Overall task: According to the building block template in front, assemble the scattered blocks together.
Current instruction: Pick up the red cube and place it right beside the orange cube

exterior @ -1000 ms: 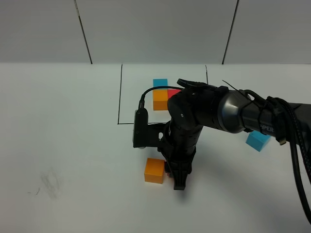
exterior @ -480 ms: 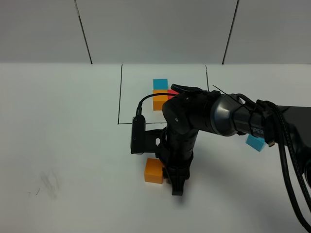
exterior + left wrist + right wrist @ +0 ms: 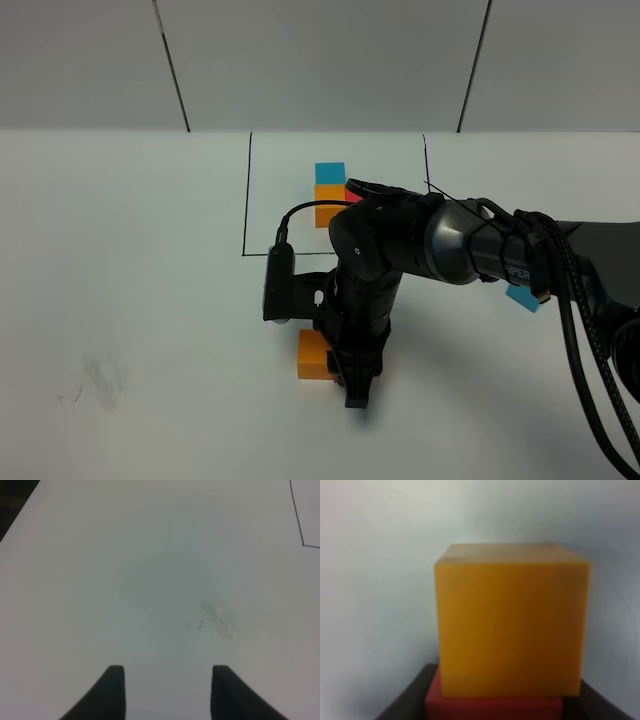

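Observation:
My right gripper (image 3: 355, 390) reaches across the middle and points down at the table, right beside the loose orange cube (image 3: 312, 355). In the right wrist view it is shut on the red cube (image 3: 492, 706), which sits flush against the orange cube (image 3: 510, 625). The arm hides the red cube in the exterior view. The loose light blue cube (image 3: 520, 297) peeks out behind the arm at the right. The template, with its blue cube (image 3: 330, 173), orange cube (image 3: 322, 195) and red cube (image 3: 352, 190), sits inside the black rectangle (image 3: 247, 200). My left gripper (image 3: 169, 692) is open and empty over bare table.
A white table with a faint grey smudge (image 3: 100, 375) at the front left, also under the left gripper (image 3: 217, 615). The right arm's cable (image 3: 600, 380) hangs along the right side. A panelled wall stands behind the table.
My right gripper has moved left and toward the front with the red cube, closing the gap to the orange cube. The left gripper's view gives no earlier frame.

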`<state>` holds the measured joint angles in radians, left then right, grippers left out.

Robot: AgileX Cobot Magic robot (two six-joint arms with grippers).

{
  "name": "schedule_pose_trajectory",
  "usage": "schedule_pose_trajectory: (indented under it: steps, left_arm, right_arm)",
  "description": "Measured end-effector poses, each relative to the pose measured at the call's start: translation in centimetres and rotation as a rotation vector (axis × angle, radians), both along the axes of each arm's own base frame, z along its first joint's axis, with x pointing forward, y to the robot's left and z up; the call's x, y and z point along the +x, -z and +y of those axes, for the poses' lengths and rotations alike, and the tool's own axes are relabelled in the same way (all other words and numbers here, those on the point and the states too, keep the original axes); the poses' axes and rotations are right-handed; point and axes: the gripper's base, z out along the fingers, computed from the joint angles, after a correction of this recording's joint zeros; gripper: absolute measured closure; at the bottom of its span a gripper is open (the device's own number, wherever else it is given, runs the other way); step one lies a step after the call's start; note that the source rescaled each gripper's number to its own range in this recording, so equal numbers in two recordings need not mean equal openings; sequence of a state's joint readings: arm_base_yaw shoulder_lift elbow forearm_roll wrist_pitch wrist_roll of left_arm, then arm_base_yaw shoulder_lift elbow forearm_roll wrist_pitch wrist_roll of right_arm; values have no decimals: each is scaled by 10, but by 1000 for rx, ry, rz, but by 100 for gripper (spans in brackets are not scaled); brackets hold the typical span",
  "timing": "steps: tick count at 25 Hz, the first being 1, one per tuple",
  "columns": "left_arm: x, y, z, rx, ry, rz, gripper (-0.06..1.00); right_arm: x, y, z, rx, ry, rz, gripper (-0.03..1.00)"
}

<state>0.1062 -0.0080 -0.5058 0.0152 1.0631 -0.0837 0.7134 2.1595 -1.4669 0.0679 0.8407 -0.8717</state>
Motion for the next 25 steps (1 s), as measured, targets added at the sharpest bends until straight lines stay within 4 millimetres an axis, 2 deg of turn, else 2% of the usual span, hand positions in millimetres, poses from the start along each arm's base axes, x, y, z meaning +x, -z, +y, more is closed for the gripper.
schedule_pose_trajectory:
  steps: [25]
  left_arm:
    - [0, 0, 0, 0, 0, -1, 94]
  right_arm:
    - [0, 0, -3, -37, -63, -8, 95]
